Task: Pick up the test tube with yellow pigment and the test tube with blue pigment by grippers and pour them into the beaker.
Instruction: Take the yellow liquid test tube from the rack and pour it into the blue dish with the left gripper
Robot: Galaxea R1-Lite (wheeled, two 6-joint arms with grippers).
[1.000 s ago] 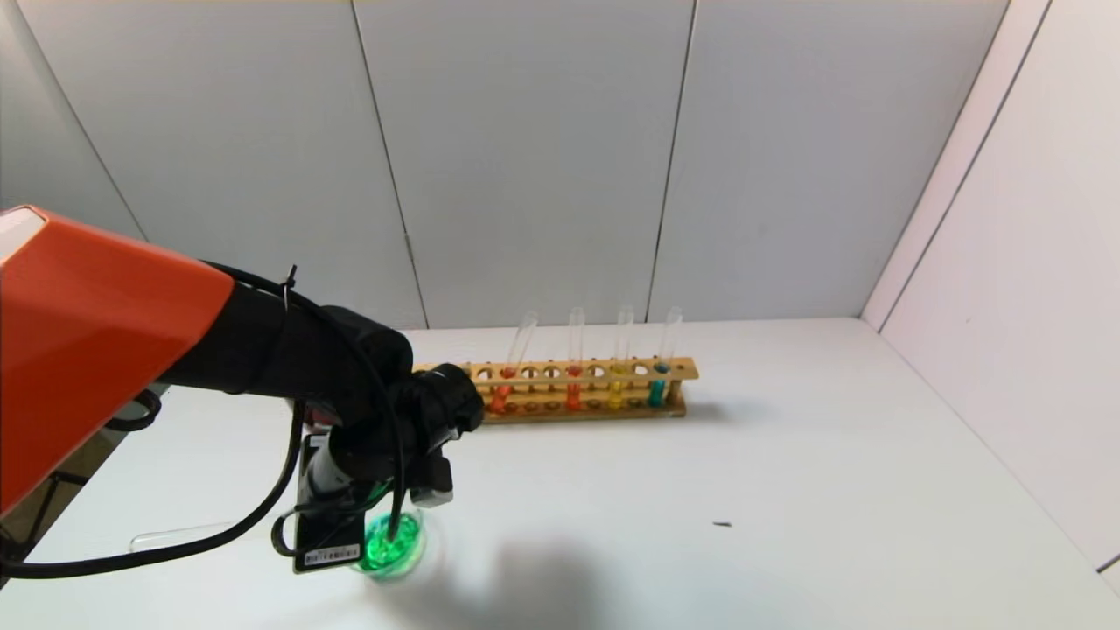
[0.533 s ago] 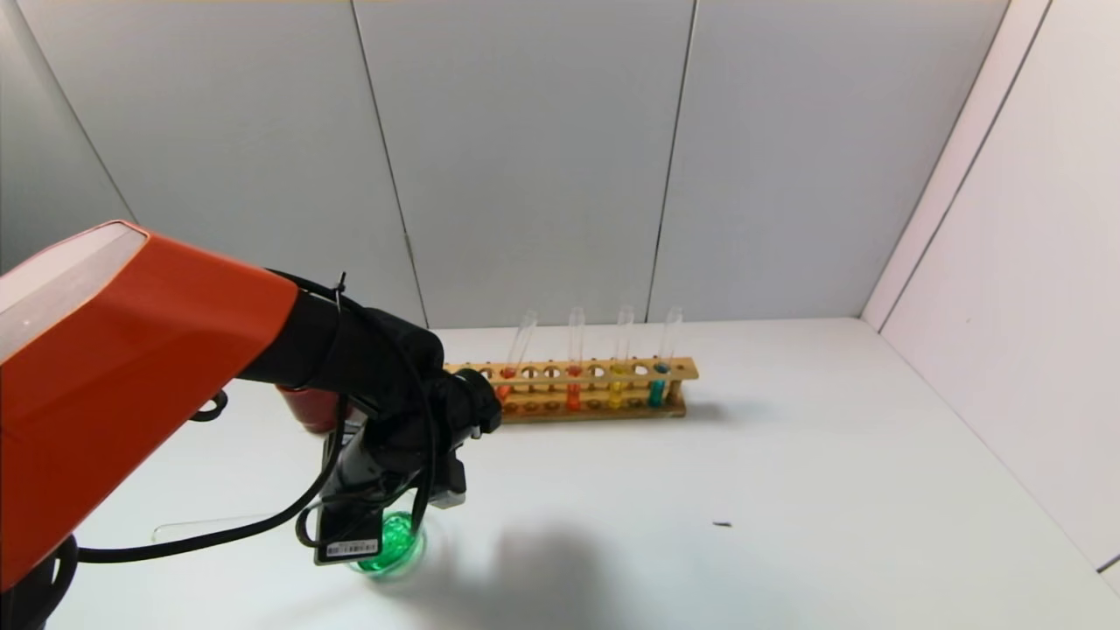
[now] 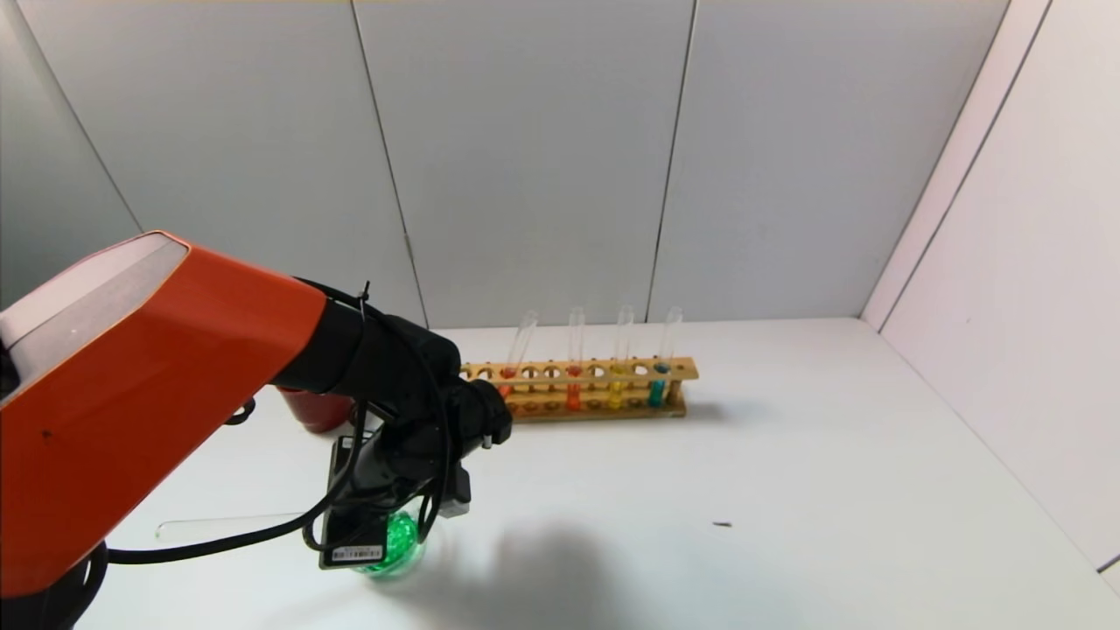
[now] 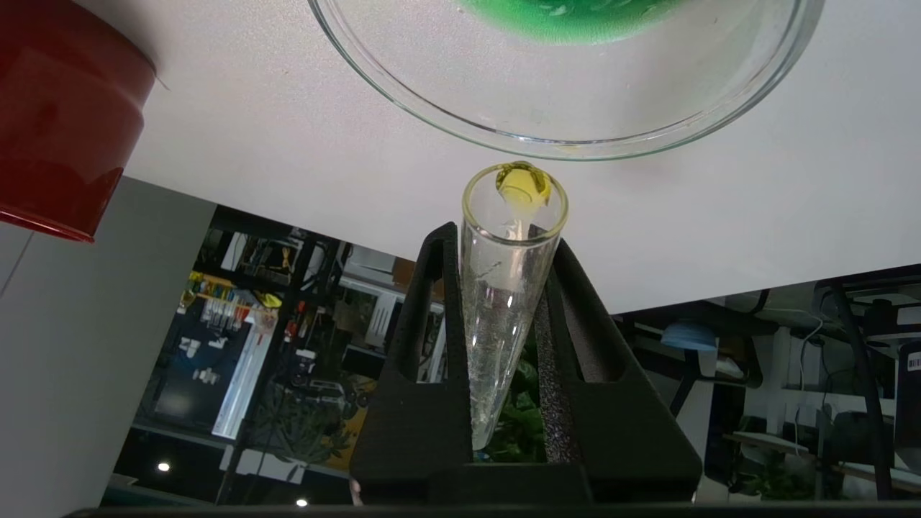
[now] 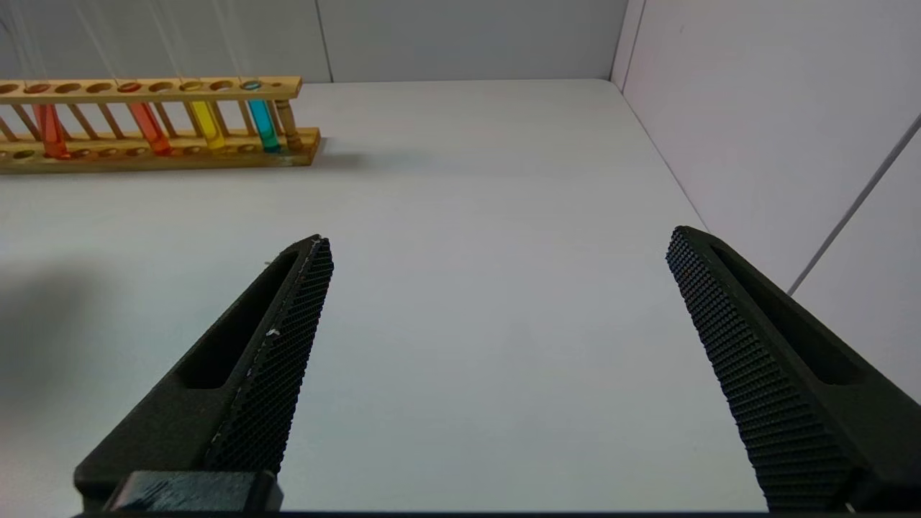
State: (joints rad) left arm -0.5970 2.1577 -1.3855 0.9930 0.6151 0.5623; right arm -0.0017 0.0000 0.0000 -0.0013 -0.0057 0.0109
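We see the left gripper (image 4: 504, 345) jaws clamped on the test tube with yellow pigment (image 4: 504, 302), tipped mouth-down beside the beaker (image 4: 575, 137) of green liquid on the worktop (image 3: 700, 490), right gripper (image 5: 496, 360) jaws wide apart, holding nothing, the test tube with blue pigment (image 3: 658, 385) upright in the wooden rack (image 3: 604, 409).

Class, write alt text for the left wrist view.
The left end effector grips a nearly empty test tube, a yellow drop at its mouth, tipped toward a glass beaker holding green liquid. A red cup stands nearby.
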